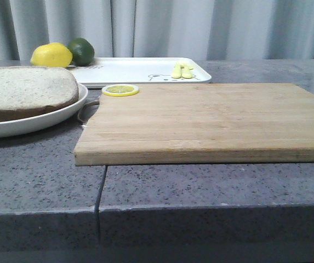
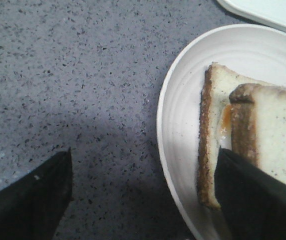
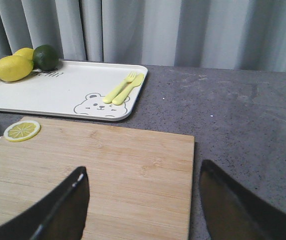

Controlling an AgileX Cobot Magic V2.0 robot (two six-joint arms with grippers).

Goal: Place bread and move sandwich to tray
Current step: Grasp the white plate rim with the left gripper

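The left gripper hangs with fingers spread wide, one over bare counter, the other over the round plate's rim beside the sandwich, whose top bread slice sits offset. The right gripper is likewise spread apart above the wooden cutting board, near its edge. Beyond lies the tray, holding a lemon, lime and yellow cutlery; a lemon slice rests on the board's corner.

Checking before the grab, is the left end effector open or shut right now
Open. In the left wrist view its two dark fingers stand wide apart, one over the bare counter, the other over the sandwich on the plate.
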